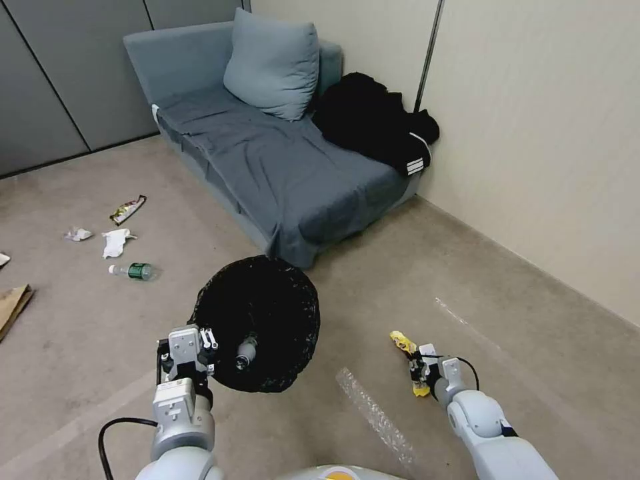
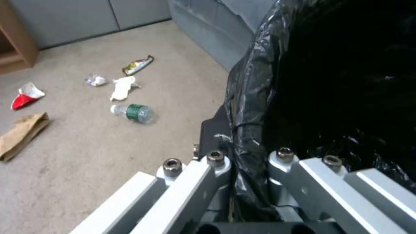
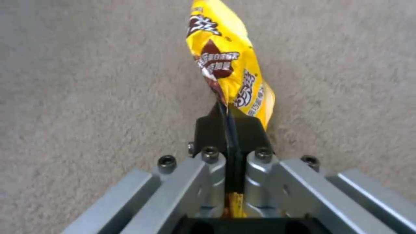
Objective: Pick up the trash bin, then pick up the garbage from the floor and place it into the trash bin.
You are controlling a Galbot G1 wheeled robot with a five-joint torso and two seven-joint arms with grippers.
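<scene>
Yellow snack wrapper (image 3: 227,70) is pinched between the shut fingers of the right gripper (image 3: 228,130), above the carpet. Left gripper (image 2: 242,156) clamps the black-lined trash bin (image 1: 260,320) by its rim, held up beside it.

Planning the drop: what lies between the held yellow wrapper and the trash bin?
Carpet with a clear bubble-wrap strip on it in the head view between yellow wrapper and trash bin.
</scene>
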